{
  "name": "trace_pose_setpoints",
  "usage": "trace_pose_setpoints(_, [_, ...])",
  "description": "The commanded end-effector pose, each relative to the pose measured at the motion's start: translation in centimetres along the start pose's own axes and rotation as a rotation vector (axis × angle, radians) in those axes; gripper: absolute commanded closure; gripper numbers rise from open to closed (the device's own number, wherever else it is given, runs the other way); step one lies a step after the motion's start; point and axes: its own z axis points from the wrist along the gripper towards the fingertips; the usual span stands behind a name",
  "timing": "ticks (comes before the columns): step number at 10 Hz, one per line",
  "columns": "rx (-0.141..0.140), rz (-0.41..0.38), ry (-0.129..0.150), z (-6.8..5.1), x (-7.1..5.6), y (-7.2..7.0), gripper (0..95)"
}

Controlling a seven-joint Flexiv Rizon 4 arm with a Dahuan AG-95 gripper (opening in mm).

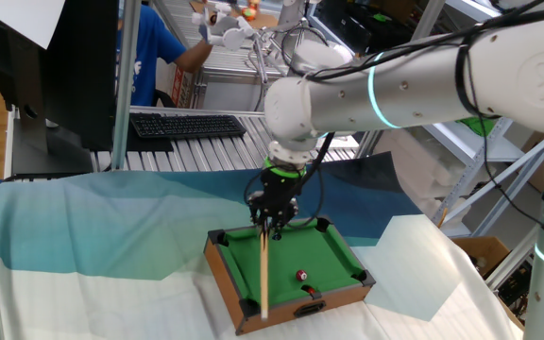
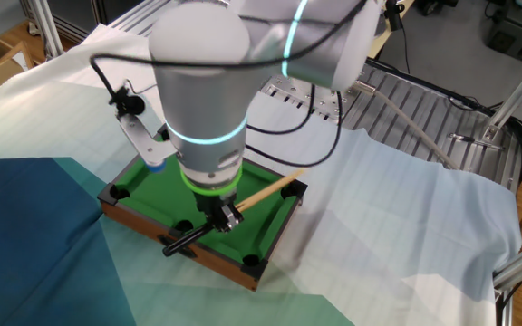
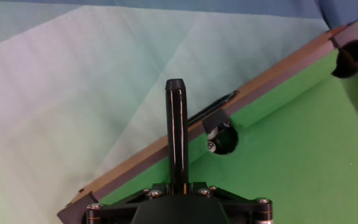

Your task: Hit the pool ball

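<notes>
The mini pool table [image 1: 343, 247] has green felt and a wooden rim. The pool ball [image 1: 302, 276], tiny and dark red with a white spot, lies on the felt near the front rim. My gripper [image 1: 274, 215] hangs over the table's far left part, shut on a cue stick [image 1: 264, 274]. The stick's pale wooden shaft runs toward the front rim, left of the ball and apart from it. In the other fixed view the gripper [image 2: 221, 214] holds the cue [image 2: 270, 192] across the table, and the arm hides the ball. In the hand view the cue's black end [image 3: 177, 130] points past the rim; the red ball is out of view.
A small black ball [image 3: 212, 146] sits in a side pocket in the hand view. The table stands on a white and blue cloth [image 1: 111, 236]. A keyboard [image 1: 187, 125] lies behind, and a cardboard box [image 1: 484, 253] stands at the right.
</notes>
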Motion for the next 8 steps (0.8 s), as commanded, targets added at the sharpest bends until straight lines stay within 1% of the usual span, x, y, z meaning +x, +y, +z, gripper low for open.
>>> trace_pose_setpoints(1, [-0.013,-0.038,-0.002,-1.7,-1.5,-0.6,95.0])
trace_pose_setpoints(2, [-0.014,-0.045,-0.005,-2.0,-1.8,-0.6,95.0])
trace_pose_setpoints(3, [-0.016,-0.053,-0.018,-2.6,-2.2,-0.4,95.0])
trace_pose_setpoints(4, [-0.018,-0.055,-0.025,-2.6,-2.4,-0.2,95.0])
trace_pose_setpoints(5, [-0.024,-0.058,-0.035,-2.3,-2.8,0.1,95.0])
trace_pose_setpoints(6, [-0.025,-0.055,-0.052,-1.7,-3.0,0.5,95.0])
trace_pose_setpoints(7, [-0.028,-0.055,-0.051,-1.3,-3.1,0.8,95.0])
trace_pose_setpoints(8, [-0.038,-0.059,-0.045,-1.1,-3.2,1.0,95.0])
